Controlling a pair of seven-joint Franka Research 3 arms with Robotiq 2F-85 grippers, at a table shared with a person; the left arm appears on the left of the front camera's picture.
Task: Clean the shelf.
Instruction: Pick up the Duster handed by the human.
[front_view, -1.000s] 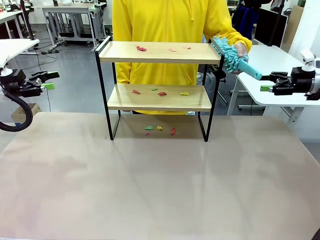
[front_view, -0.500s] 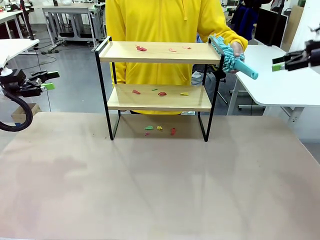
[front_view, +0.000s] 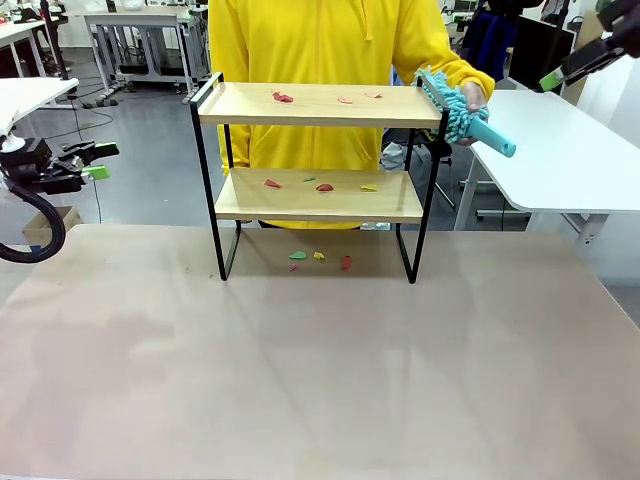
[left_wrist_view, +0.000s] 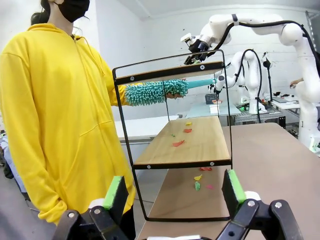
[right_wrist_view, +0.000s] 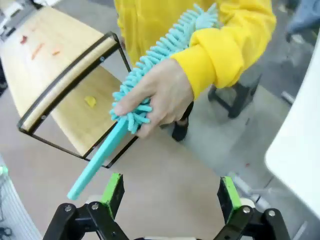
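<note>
Hand (right_wrist_view: 160, 95) holds teal duster (right_wrist_view: 167, 47) just beside shelf (front_view: 240, 104) top

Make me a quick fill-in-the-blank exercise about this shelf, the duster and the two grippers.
1. The shelf has ____ wooden boards.
2. The person's hand holding the duster comes out of a ____ sleeve.
3. The fingers of the left gripper and the right gripper stand ____, holding nothing.

Missing words: two; yellow; open.
</note>
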